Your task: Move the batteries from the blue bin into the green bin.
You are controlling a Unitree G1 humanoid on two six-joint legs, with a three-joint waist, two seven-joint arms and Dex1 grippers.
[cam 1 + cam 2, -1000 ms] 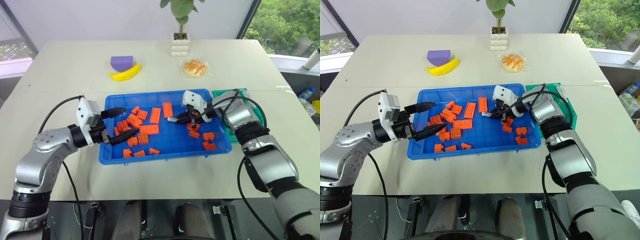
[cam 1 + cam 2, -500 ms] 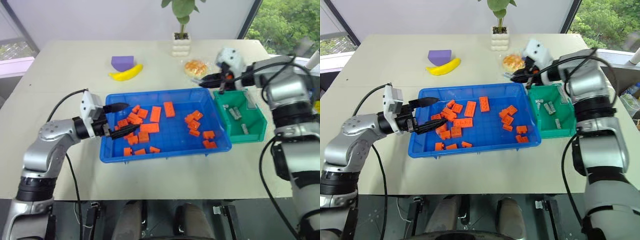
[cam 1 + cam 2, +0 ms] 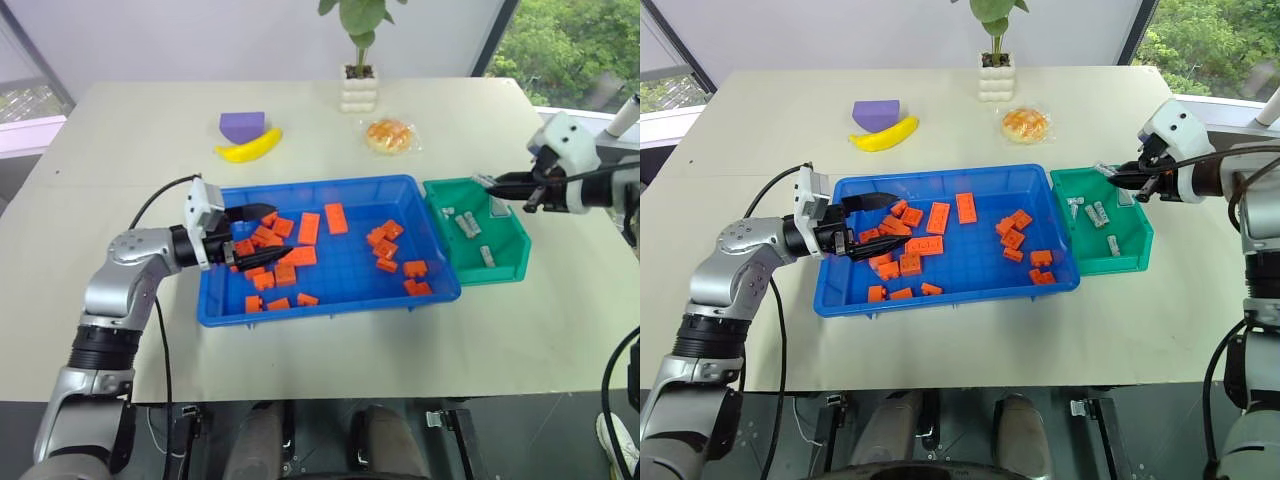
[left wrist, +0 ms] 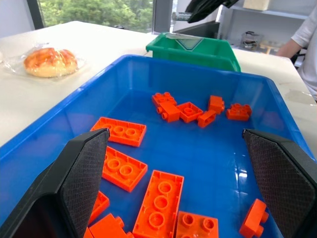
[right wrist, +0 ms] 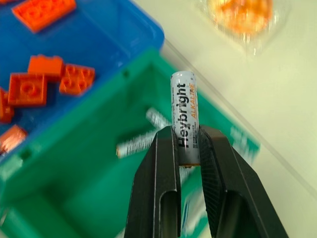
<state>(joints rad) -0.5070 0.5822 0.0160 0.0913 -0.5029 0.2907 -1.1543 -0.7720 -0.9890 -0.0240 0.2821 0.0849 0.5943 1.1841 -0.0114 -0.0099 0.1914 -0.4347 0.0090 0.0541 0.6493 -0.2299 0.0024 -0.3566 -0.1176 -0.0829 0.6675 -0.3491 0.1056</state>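
The blue bin (image 3: 330,314) lies mid-table with several orange bricks (image 3: 298,256) scattered in it. To its right stands the green bin (image 3: 506,268), with several batteries (image 3: 466,224) on its floor. Above that bin's far edge my right gripper (image 3: 497,183) is shut on one silvery battery (image 5: 184,115), which sticks out past the fingertips. My left gripper (image 3: 281,231) is open, held level over the left end of the blue bin just above the bricks, with nothing between its fingers (image 4: 81,173).
At the back of the table are a yellow banana (image 3: 250,147), a purple block (image 3: 243,125), a potted plant (image 3: 360,90) and a wrapped bun (image 3: 390,135). The table's right edge runs just beyond the green bin.
My right gripper has carried the battery up and to the right, from the blue bin to above the green bin. My left gripper has edged a little farther over the blue bin.
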